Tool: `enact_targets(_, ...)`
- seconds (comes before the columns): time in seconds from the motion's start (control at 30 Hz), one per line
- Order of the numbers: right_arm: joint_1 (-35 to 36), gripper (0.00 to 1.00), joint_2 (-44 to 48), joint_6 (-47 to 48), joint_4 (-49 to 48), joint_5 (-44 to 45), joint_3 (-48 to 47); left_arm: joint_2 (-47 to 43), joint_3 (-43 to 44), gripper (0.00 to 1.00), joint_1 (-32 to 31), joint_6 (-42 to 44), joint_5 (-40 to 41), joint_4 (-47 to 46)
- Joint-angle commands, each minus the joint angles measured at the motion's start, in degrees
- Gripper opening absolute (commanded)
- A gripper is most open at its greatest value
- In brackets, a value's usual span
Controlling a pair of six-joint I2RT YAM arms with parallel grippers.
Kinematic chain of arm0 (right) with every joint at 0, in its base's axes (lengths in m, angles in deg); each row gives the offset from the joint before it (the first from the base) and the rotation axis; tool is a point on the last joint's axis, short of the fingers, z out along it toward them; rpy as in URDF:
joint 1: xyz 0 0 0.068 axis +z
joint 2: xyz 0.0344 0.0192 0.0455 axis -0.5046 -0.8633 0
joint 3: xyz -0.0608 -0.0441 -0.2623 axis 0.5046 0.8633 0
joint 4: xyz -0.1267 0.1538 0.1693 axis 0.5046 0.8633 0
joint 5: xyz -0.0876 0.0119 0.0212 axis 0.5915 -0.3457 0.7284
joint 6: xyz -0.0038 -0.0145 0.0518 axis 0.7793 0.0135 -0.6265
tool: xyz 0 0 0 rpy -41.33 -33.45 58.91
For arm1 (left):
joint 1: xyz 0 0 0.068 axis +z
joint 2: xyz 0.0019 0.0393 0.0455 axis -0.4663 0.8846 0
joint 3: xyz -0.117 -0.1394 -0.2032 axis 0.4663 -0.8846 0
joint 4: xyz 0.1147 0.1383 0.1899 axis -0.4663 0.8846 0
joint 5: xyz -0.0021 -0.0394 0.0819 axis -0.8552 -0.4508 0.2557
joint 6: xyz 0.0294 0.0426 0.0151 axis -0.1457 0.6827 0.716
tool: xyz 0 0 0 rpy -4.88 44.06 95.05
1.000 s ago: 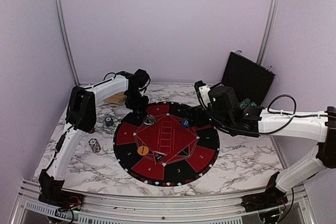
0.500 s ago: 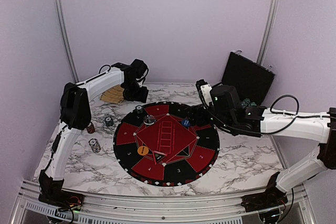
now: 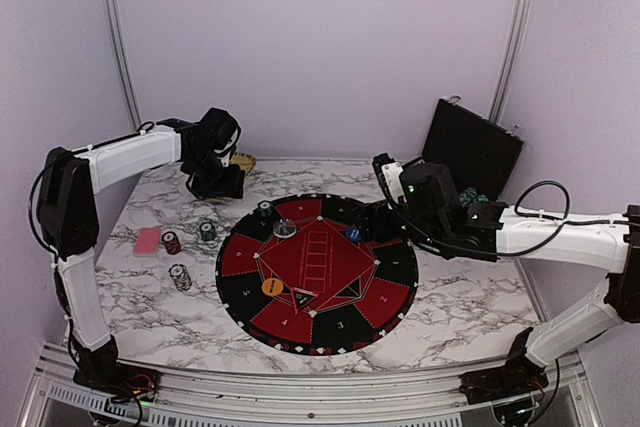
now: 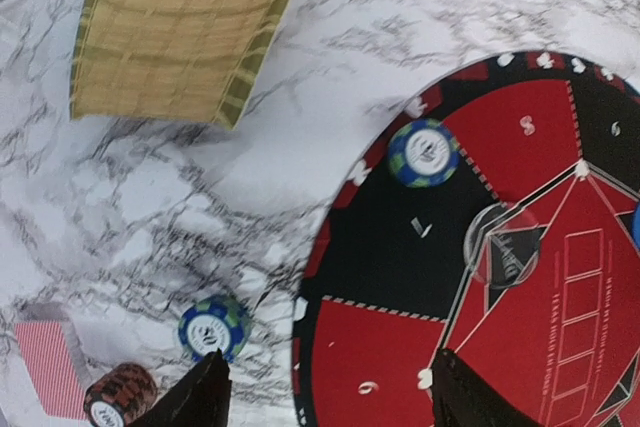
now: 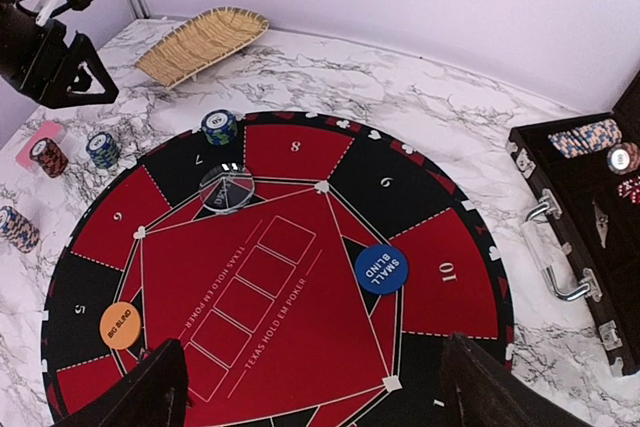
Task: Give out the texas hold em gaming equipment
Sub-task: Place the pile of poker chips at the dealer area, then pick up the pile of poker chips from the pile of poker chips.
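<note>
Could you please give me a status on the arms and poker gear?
Left gripper, right gripper open, empty. One blue-edged chip stack on rim of round red-and-black mat; three stacks, pink card on marble table. Woven straw tray off mat, far-left.

Soft, even light is falling on my marble table (image 3: 450, 307), throwing faint shadows; my left wrist view is blurring slightly

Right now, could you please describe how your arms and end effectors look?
Both arms, left arm and right arm, have white shells with black joints and loose black cables. The left end effector and right end effector have black, tapered fingers. Green chips show behind the right wrist.
</note>
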Motion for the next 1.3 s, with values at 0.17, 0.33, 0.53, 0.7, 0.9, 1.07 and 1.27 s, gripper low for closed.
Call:
enact_targets(0.17,-0.45,0.85,-0.69,-0.87,0.06,-2.84,-0.51,-10.71,-17.33,0.72,5.61,-1.96,-1.46,-7.34)
enact_targets(0.33,-0.45,0.85,-1.19,-1.14,-0.30,-3.31,-0.64,-10.70,-20.01,0.73,7.13,-1.64,-2.55,-8.64)
enact_targets(0.53,-0.45,0.85,-0.95,-1.31,-0.47,-3.27,-0.54,-6.94,-19.40,0.73,7.71,-0.91,-3.34,-9.07)
enact_targets(0.7,-0.47,0.85,-0.71,-1.50,-0.26,-3.11,-0.45,-3.57,-18.00,0.73,7.97,-0.71,-2.29,-9.19)
enact_targets(0.9,-0.47,0.85,-0.32,-1.60,-0.01,-2.77,-0.08,-0.91,-17.09,0.73,8.13,-0.40,-1.21,-9.20)
enact_targets(1.07,-0.46,0.85,-0.14,-1.69,0.09,-2.49,0.08,0.79,-16.38,0.73,8.11,-0.33,-1.31,-9.16)
enact_targets(1.27,-0.49,0.85,-0.05,-1.62,-0.05,-2.14,0.25,2.20,-15.67,0.70,8.09,-0.33,-1.04,-9.23)
